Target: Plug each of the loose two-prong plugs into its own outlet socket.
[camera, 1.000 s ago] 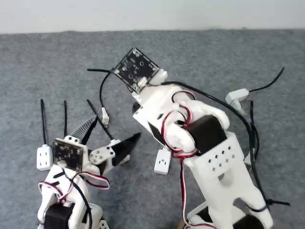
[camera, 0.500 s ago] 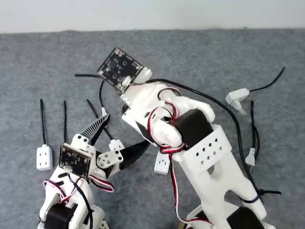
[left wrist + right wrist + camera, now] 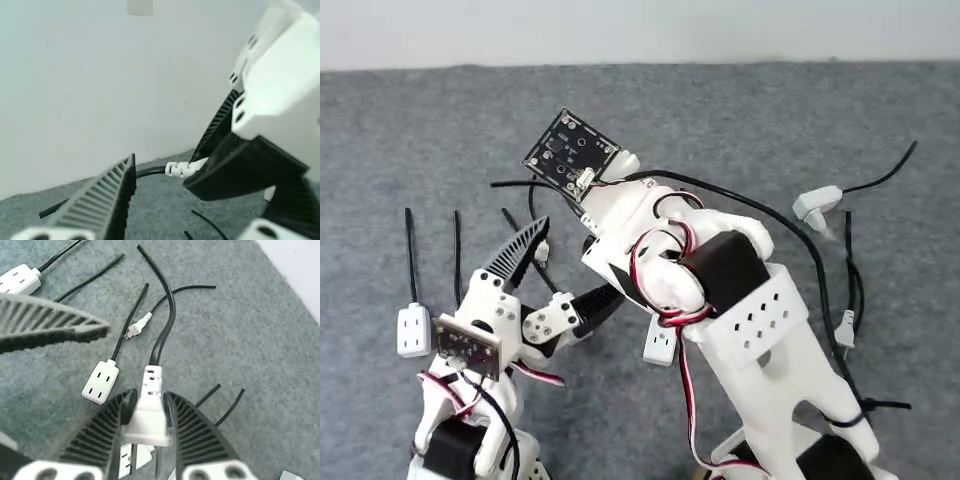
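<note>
My right gripper (image 3: 149,396) is shut on a white two-prong plug (image 3: 148,415), whose black cable runs away from it over the carpet. My left gripper (image 3: 581,257) stands open just beside the right arm (image 3: 720,270). In the left wrist view the plug (image 3: 181,169) hangs between and beyond the open left fingers (image 3: 105,197). A white outlet socket (image 3: 100,381) lies on the carpet below the held plug. A small loose plug (image 3: 137,326) lies farther off. A second socket (image 3: 413,330) lies at the far left, and a third (image 3: 660,345) under the right arm.
One more white outlet socket and one more loose white plug (image 3: 817,203) (image 3: 844,330) with thin black cables lie at the right of the grey carpet. Black cable ends cross the carpet around the left gripper. A pale wall bounds the far edge.
The right arm has swung left with the plug, closer to the left gripper. The left gripper has stayed open and has turned and lifted a little toward the right arm.
</note>
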`<state>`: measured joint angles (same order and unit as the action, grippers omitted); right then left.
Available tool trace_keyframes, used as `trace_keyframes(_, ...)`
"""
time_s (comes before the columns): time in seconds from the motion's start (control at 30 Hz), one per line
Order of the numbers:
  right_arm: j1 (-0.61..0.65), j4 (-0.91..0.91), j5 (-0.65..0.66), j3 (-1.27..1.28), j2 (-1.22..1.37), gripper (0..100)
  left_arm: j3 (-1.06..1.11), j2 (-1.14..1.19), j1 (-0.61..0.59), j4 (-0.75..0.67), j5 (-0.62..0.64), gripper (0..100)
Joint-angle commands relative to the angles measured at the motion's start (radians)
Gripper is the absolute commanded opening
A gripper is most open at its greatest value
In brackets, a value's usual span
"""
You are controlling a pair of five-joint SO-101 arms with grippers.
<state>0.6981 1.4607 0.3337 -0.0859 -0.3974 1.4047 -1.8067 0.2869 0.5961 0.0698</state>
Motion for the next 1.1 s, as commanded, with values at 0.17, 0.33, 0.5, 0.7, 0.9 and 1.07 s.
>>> trace_keyframes(0.17,0.09,0.03,-0.02,-0.084,-0.058,0.8,0.067,-0.015,-0.031,-0.094,-0.028,41)
trace_keyframes(0.33,0.097,0.077,-0.064,-0.13,-0.071,0.8,0.081,-0.015,-0.046,-0.092,-0.029,41)
trace_keyframes(0.5,0.094,0.145,-0.064,-0.144,-0.077,0.8,0.081,-0.015,-0.114,-0.091,-0.025,41)
trace_keyframes(0.7,0.091,0.119,-0.064,-0.146,-0.082,0.8,0.056,-0.017,-0.051,0.009,-0.021,41)
trace_keyframes(0.9,0.077,0.097,-0.058,-0.146,-0.074,0.8,-0.012,-0.018,0.011,0.124,-0.009,41)
trace_keyframes(1.07,0.053,0.108,-0.025,-0.141,-0.074,0.8,-0.074,-0.02,0.017,0.146,-0.002,41)
